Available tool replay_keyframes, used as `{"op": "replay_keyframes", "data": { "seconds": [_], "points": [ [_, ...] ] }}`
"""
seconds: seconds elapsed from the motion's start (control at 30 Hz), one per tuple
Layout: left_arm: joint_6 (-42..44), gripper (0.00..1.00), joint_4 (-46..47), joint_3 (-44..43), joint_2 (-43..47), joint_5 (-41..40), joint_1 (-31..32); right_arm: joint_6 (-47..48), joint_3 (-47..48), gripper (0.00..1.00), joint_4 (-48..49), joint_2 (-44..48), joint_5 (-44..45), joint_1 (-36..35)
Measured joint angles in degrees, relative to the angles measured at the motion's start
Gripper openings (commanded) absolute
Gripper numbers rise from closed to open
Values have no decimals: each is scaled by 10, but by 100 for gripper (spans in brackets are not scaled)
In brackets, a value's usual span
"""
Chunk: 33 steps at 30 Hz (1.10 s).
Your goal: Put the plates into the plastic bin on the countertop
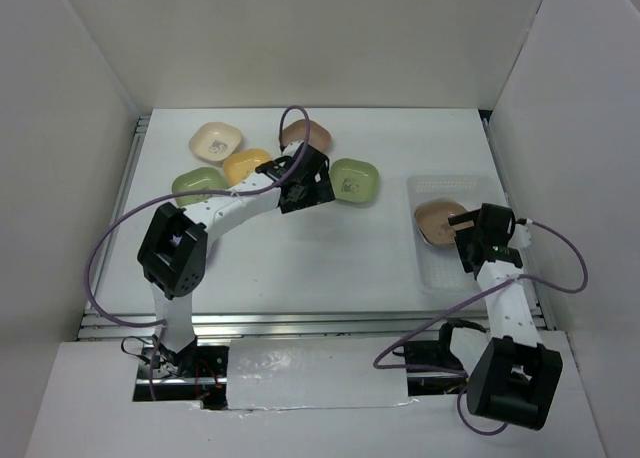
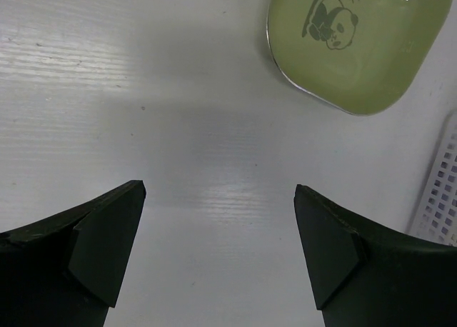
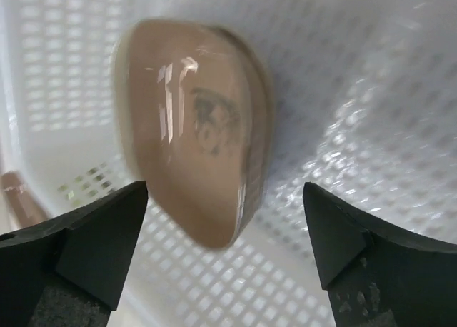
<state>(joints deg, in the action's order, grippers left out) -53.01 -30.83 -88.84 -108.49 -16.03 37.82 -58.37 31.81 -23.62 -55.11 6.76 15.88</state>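
Observation:
Five plates lie on the white countertop (image 1: pixel 330 253) at the back left: cream (image 1: pixel 216 141), yellow (image 1: pixel 247 165), green (image 1: pixel 198 185), brown (image 1: pixel 305 133) and a second green one (image 1: pixel 354 180). My left gripper (image 1: pixel 305 183) hovers open between them; in its wrist view the left gripper (image 2: pixel 219 191) has only bare table between its jaws, with the panda-print green plate (image 2: pixel 357 38) ahead to the right. A brown plate (image 1: pixel 438 221) is in the plastic bin (image 1: pixel 440 275). My right gripper (image 3: pixel 225 191) stands open over it, and the plate (image 3: pixel 193 163) looks blurred and tilted against the bin's mesh floor (image 3: pixel 357 127).
White walls close in the countertop on three sides. A metal rail (image 1: pixel 300 321) runs along the near edge. The bin's corner (image 2: pixel 439 198) shows at the right edge of the left wrist view. Purple cables (image 1: pixel 110 248) loop off both arms.

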Motion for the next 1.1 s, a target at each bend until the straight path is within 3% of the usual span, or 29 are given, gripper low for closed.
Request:
{"op": "replay_keyframes", "data": {
  "seconds": [0.3, 0.5, 0.6, 0.77, 0.87, 0.9, 0.93, 1.0, 1.03, 1.1],
  "points": [
    [-26, 99, 26, -54, -61, 36, 0, 13, 55, 100, -35, 151, 0, -59],
    [-29, 99, 16, -202, -180, 34, -2, 45, 78, 100, -63, 243, -17, -62],
    [-32, 91, -7, -276, -238, 17, -4, 59, 89, 100, -87, 254, -33, -64],
    [-50, 66, -41, -294, -283, 3, -15, 77, 121, 100, -121, 268, -52, -64],
    [-61, 59, -45, -276, -285, 1, -24, 83, 139, 100, -123, 279, -65, -64],
    [-62, 53, -41, -273, -284, -1, -26, 84, 142, 100, -122, 280, -69, -64],
    [-64, 27, -34, -266, -284, -3, -28, 85, 143, 100, -122, 280, -73, -64],
    [-70, 5, -24, -256, -281, -3, -31, 86, 143, 100, -122, 278, -82, -64],
    [-76, 0, -14, -253, -280, 1, -33, 86, 142, 100, -122, 276, -86, -64],
    [-73, 0, -12, -252, -273, -2, -33, 89, 133, 100, -114, 275, -98, -64]
  ]
}}
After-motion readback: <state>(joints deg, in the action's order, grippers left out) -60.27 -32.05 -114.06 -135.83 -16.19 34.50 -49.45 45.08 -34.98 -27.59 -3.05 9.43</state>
